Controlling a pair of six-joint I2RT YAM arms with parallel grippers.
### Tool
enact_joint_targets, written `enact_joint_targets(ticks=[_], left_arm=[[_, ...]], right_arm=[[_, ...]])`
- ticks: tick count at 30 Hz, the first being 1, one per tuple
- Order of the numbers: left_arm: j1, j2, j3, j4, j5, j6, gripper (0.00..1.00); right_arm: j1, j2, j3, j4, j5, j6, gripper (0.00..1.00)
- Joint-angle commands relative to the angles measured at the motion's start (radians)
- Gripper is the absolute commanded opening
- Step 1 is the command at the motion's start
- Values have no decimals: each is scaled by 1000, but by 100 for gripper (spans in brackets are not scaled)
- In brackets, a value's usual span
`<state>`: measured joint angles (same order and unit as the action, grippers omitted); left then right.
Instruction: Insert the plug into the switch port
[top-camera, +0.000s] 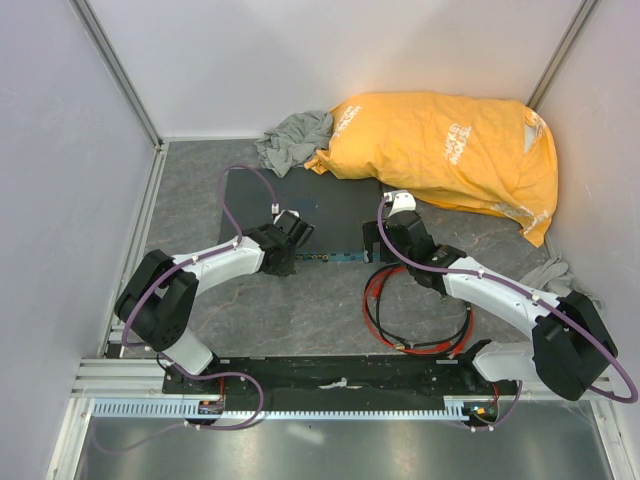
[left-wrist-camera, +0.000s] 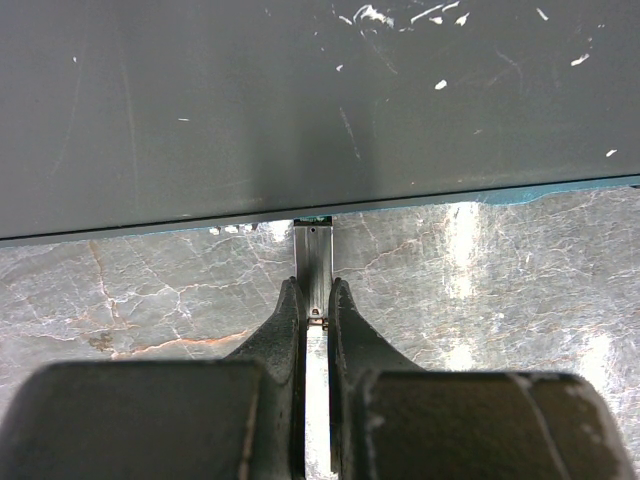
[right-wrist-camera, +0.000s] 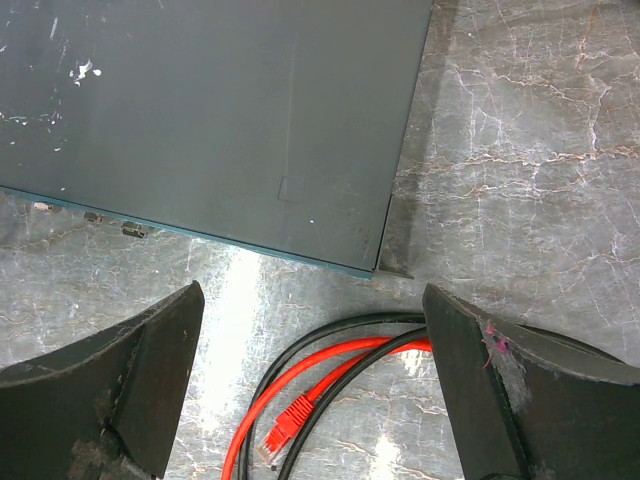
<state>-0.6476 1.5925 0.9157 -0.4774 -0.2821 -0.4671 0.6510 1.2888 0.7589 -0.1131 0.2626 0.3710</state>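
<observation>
The right gripper (right-wrist-camera: 312, 292), spread wide and empty, frames the plug (right-wrist-camera: 285, 425) lying on the table (right-wrist-camera: 520, 150) near the front edge of the grey box (right-wrist-camera: 220, 120), where the left gripper (left-wrist-camera: 312, 292) pinches a silvery plug (left-wrist-camera: 313, 262).

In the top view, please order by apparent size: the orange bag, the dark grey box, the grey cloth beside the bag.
Largest: orange bag.
Middle: dark grey box, partly covered.
Smallest: grey cloth, clearly.
</observation>
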Motion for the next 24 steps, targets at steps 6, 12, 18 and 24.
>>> enact_joint_targets(ticks=[6, 12, 18, 24], left_arm=[[-14, -15, -8, 66, 50, -42, 2], [-14, -20, -12, 63, 55, -41, 2], [-14, -17, -17, 43, 38, -41, 2], [-14, -17, -28, 6, 27, -48, 2]], right_arm=[[6, -22, -1, 35, -5, 3, 98], [6, -20, -1, 33, -3, 3, 98], [4, -20, -1, 35, -8, 3, 98], [6, -20, -1, 33, -6, 3, 98]])
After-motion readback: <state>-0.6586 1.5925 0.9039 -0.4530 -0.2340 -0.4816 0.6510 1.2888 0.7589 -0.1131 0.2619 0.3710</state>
